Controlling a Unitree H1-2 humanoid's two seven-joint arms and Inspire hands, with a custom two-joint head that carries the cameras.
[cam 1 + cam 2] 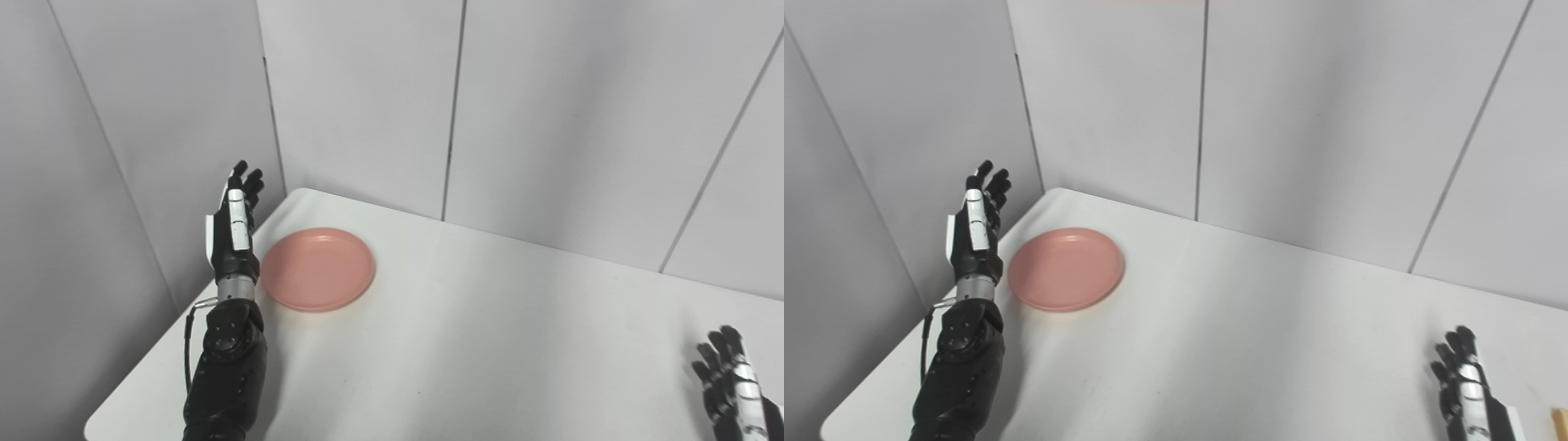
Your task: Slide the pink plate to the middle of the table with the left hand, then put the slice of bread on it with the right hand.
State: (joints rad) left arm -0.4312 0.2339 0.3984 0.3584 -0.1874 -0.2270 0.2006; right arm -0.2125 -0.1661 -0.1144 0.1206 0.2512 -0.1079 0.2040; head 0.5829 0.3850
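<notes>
plain salmon-pink plate (317, 268), unpatterned; glossy white table (465, 343); pale grey wall panels (551, 110) split by thin dark seams; black left hand (233, 229) with white plates along the back and a silver wrist band; black right hand (1464, 383) with white plates too; tan sliver of bread (1559, 424) at the edge

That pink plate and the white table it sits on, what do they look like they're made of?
The pink plate looks like plastic or melamine: one even colour, smooth, with a soft matte sheen and a thin raised rim. It could be glazed ceramic; the pictures do not settle it. The table looks like a white laminate or coated board: flat, uniform, faintly glossy, with rounded corners. What lies beneath its surface is hidden.
</notes>
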